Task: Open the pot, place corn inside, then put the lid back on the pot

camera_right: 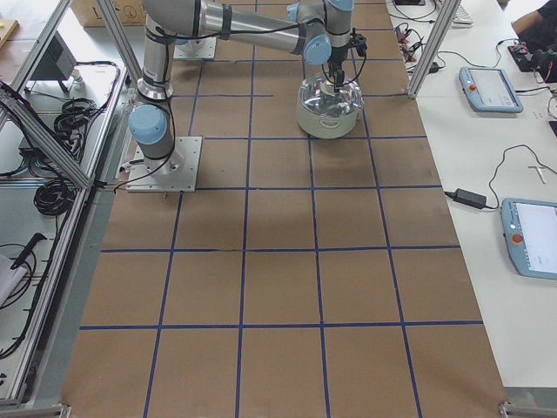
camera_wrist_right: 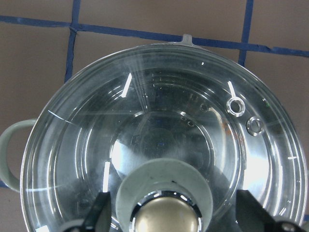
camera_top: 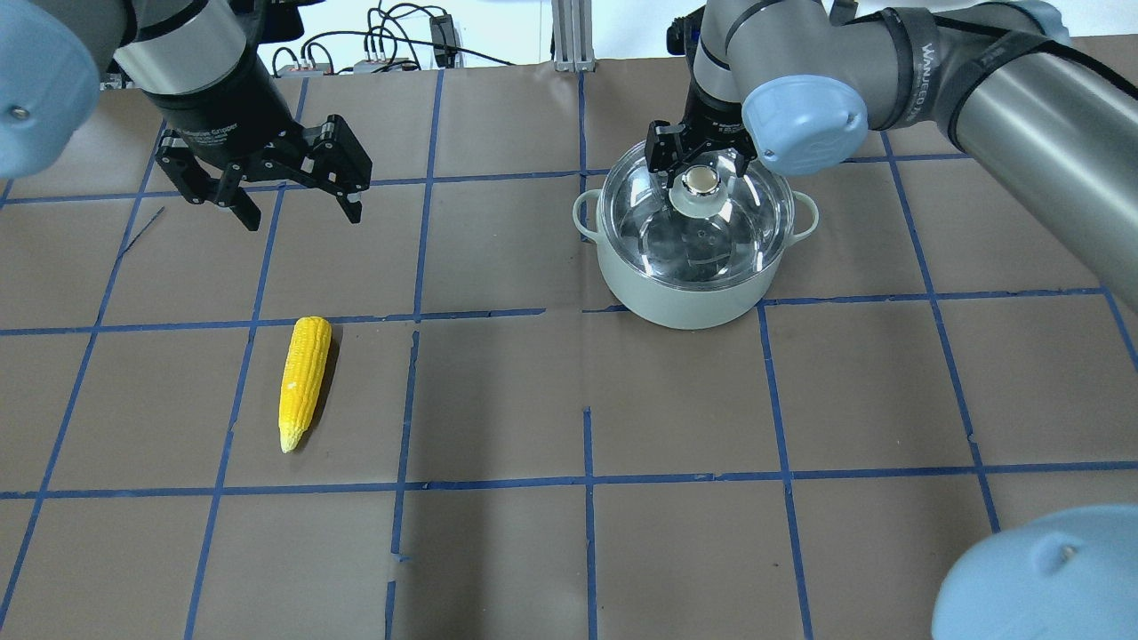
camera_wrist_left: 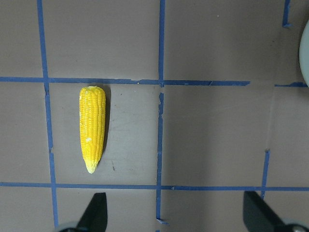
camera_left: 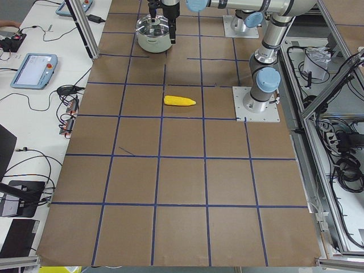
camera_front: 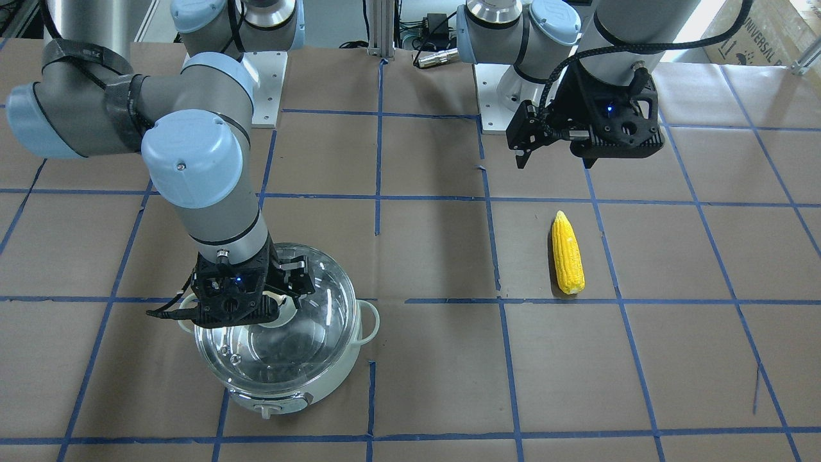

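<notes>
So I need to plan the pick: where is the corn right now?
Overhead view: the corn lies at left, lower in frame than the left pincer, far from the pot.

Right wrist view: the knob (camera_wrist_right: pixel 166 221) of the lid (camera_wrist_right: pixel 159 111), atop the pot (camera_wrist_right: pixel 9 145), is half cut off by the bottom edge.

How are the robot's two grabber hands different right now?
The left gripper hangs above the bare table, back from the corn; the right gripper sits low over the pot. Nothing lies between the left gripper's fingers, while the right gripper's fingers straddle the lid's knob. Both are black, open, and gripping nothing yet.
</notes>
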Controlling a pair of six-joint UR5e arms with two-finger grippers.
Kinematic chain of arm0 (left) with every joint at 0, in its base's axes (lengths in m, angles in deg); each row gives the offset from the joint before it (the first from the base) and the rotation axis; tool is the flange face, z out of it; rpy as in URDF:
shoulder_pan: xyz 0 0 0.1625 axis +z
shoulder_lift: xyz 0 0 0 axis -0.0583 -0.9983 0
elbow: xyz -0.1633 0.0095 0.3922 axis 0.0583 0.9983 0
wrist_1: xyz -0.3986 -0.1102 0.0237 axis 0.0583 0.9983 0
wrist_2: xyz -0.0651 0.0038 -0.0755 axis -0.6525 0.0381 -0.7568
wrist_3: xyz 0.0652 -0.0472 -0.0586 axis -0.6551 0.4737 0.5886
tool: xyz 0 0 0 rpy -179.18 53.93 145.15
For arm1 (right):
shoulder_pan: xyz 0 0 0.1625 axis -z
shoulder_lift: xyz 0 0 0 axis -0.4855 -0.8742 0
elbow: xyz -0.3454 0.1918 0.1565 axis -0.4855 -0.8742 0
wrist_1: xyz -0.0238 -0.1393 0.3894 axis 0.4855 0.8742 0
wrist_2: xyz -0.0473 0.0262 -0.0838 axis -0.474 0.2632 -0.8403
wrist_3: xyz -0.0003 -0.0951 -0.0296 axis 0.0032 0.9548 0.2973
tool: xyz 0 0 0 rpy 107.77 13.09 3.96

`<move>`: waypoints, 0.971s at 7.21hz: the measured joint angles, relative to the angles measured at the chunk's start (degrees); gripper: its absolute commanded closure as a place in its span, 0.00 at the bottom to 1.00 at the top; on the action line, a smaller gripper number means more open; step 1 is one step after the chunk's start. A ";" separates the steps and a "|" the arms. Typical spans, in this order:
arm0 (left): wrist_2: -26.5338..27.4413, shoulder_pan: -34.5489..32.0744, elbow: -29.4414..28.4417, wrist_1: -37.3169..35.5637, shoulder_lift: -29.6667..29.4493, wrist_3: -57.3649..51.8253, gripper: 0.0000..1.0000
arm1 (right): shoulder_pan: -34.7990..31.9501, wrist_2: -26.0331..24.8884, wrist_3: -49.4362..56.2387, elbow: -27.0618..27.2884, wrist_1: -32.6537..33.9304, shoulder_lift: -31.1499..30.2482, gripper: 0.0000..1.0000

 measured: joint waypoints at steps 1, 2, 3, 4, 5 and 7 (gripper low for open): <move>-0.04 0.01 0.04 -0.04 -0.01 0.00 0.00 | -0.03 -0.01 -0.01 0.00 0.00 0.00 0.32; -0.06 0.01 0.04 -0.09 -0.01 0.00 0.00 | -0.06 -0.01 -0.01 -0.02 0.00 -0.01 0.38; -0.07 0.00 0.11 -0.11 0.00 0.00 0.00 | -0.12 -0.01 -0.01 -0.04 0.00 -0.04 0.44; -0.05 0.00 0.11 -0.14 -0.03 -0.02 0.00 | -0.20 -0.01 -0.01 -0.05 0.00 -0.05 0.48; 0.03 0.03 0.02 -0.18 -0.03 -0.06 0.00 | -0.28 -0.03 -0.01 -0.08 0.00 -0.05 0.50; 0.07 0.18 -0.18 -0.20 -0.04 -0.11 0.00 | -0.35 -0.11 -0.01 -0.40 -0.28 -0.23 0.50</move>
